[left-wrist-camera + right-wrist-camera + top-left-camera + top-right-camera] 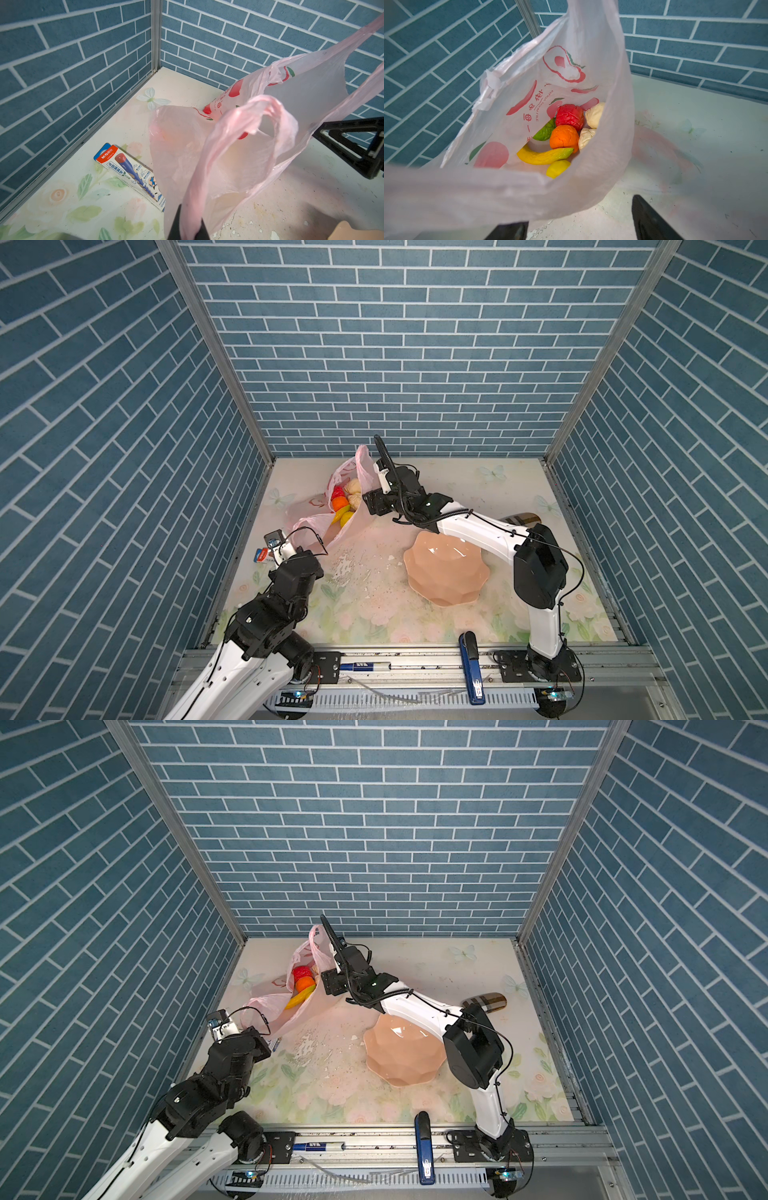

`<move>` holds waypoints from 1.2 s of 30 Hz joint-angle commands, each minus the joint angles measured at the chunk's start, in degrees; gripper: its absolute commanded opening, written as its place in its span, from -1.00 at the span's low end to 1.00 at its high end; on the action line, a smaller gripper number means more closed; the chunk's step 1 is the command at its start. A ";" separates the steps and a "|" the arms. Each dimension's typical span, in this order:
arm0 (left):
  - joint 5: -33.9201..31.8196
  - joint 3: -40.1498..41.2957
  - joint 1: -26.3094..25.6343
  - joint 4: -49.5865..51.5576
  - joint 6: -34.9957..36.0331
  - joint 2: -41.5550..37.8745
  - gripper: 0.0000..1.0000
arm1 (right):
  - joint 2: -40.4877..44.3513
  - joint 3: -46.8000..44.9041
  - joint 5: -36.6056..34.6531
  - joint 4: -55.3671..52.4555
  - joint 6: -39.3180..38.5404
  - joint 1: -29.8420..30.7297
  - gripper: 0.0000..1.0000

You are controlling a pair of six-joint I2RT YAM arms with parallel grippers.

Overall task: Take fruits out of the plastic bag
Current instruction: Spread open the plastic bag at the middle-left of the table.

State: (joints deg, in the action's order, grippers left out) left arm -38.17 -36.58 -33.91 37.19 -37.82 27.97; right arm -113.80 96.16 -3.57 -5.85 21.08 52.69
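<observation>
1. Blue brick-pattern walls (395, 344) on three sides. Floral-print counter (374, 614), flaky and worn mid-way.
2. Left arm: enters from the near-left corner and runs low along the left wall, wrist angled toward the bag's near end. Left pincer (188, 225) is clamped tight on the near handle of the plastic bag (239, 166), with pink film bunched between the fingers.
3. Right arm: base near-right, upper link upright, elbow bent sharply beside the bowl. Forearm stretches over the bowl's far rim toward back-left, wrist at the bag mouth. Right pincer (579, 224) has its jaws spread wide, bare counter showing between them, gripping nothing. Bag rim film crosses just in front of one finger; can't tell if it touches.
4. Bag: one, back-left of the counter near the left wall, mouth gaping toward the right arm. Far handle stands up beside the right wrist; can't tell what props it.
5. Fruits (340, 502): seven, all inside the bag, bunched at its bottom. One red apple (569, 117), one orange (563, 138), one green bumpy fruit (545, 132), one banana (544, 155), one lemon (558, 168), two cream lumps (595, 114) (586, 137).
6. Rest: one peach petal-edged bowl (446, 572), right of centre, well apart from the bag. One pencil box (133, 174) beside the left wall, near the held handle. One blue stapler (471, 668) and one marker (365, 665) on the front rail. One brown checked case (484, 1002) behind the right forearm.
</observation>
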 commanded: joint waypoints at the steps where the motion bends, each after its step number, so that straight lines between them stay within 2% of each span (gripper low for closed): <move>1: -0.61 1.24 -0.29 -0.66 0.18 0.46 -0.82 | 1.46 0.65 2.12 0.83 2.36 0.80 0.55; 8: 0.14 1.55 -0.29 -2.58 0.21 1.47 -0.79 | 2.70 0.18 2.38 -0.81 2.74 2.45 0.55; 16: 0.22 1.34 -0.30 -4.03 0.86 1.91 -0.77 | 3.15 -1.70 -1.76 -0.68 3.57 3.21 0.56; 22: 0.14 1.81 -0.32 -3.48 0.03 -0.15 -0.73 | 1.05 -0.43 -8.13 -0.50 5.39 2.36 0.57; 29: 0.14 2.38 -0.28 -2.61 -0.82 -1.58 -0.62 | -1.65 0.53 -7.89 2.64 6.54 -0.29 0.56; 34: 0.36 3.02 -0.30 -3.15 -1.29 -1.94 -0.57 | -3.04 1.81 -6.82 3.61 4.53 -0.75 0.44; 36: 0.47 2.88 -0.31 -3.57 -1.12 -1.77 -0.54 | -3.27 1.55 -5.90 4.42 3.77 -0.80 0.31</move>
State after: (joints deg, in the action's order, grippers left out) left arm -37.60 -34.09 -33.95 33.78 -38.70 26.57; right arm -116.09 96.03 -9.89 -3.42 25.52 51.59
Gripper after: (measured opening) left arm 0.227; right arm 0.679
